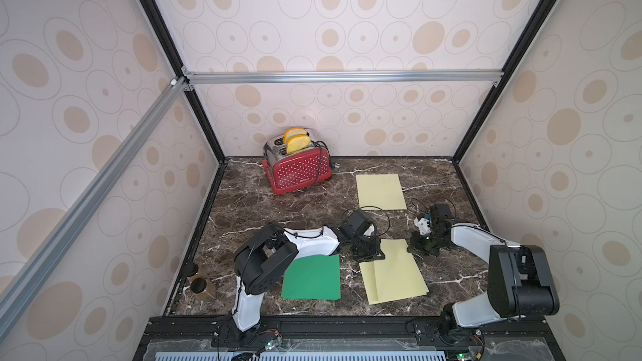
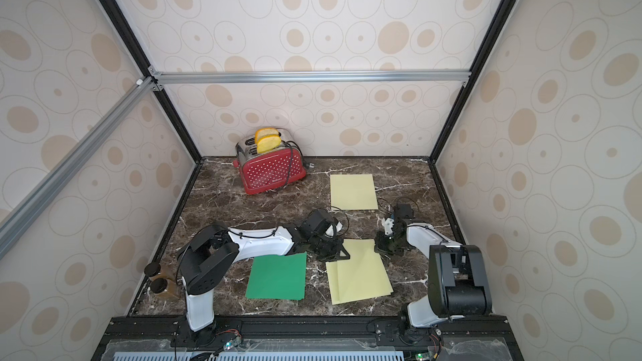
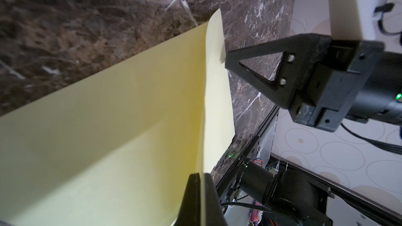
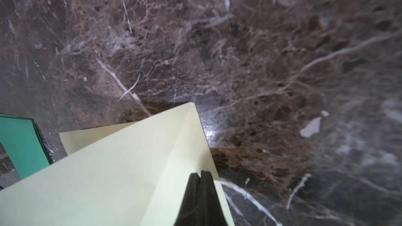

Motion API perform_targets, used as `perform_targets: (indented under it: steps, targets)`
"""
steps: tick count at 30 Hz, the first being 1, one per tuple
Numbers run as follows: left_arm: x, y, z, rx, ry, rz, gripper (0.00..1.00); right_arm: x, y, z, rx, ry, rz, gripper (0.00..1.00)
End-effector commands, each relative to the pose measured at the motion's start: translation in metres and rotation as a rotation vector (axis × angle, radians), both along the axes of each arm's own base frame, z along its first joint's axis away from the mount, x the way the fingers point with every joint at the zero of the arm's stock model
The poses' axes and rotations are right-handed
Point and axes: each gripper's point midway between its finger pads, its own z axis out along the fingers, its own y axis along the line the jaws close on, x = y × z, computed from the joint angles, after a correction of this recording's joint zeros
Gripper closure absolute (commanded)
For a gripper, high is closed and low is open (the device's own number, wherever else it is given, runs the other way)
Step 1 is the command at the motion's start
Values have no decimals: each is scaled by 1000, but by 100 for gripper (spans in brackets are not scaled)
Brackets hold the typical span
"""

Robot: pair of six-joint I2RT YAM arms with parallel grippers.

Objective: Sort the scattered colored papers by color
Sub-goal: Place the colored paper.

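Sheet of cream paper [image 1: 399,272] pinched by left hand [image 3: 200,179] and right hand [image 4: 200,173].

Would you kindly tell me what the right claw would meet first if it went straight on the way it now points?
Shut on the top cream sheet, the right claw points along it; beyond the sheet's corner it would probably meet the marble tabletop, though depth is unclear.

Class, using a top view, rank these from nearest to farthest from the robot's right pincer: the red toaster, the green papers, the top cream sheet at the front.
Measured from the right pincer:
1. top cream sheet: its corner is pinched in the pincer, front centre.
2. green papers: to its left, near the front edge.
3. toaster: at the back wall, to the left.
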Motion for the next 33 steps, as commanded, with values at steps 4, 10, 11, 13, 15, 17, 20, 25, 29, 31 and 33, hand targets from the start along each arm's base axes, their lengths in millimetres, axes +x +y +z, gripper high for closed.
perform_targets:
  steps: [4,10,11,13,15,17,20,25,29,31,33]
  targets:
    - [5,-3,9,-9,-20,-21,100,-2,-2,-4,-16,24,1,100]
    - [6,-2,9,-6,-19,-22,100,-3,-2,-7,-19,30,2,100]
    - [6,-2,9,-8,-19,-22,100,-3,-2,-7,-19,31,3,100]
    - [6,-2,9,-6,-17,-21,100,-3,-2,-7,-19,31,4,100]
    - [6,-2,8,-5,-15,-22,100,-3,-3,-8,-22,30,2,100]
    - [6,-1,7,-4,-14,-23,100,-3,-2,-8,-21,32,4,100]
    - [7,-1,6,-3,-10,-24,100,-3,-3,-8,-23,34,3,100]
    - [8,-1,6,0,-9,-36,100,-3,-3,-9,-24,38,5,100]
    - [9,-1,6,-1,-5,-37,100,-4,-3,-10,-25,42,5,100]
    - [9,-2,6,-2,-2,-37,100,-4,-3,-11,-26,44,5,100]
    - [9,-1,5,-1,2,-37,100,-4,-3,-11,-27,42,6,100]
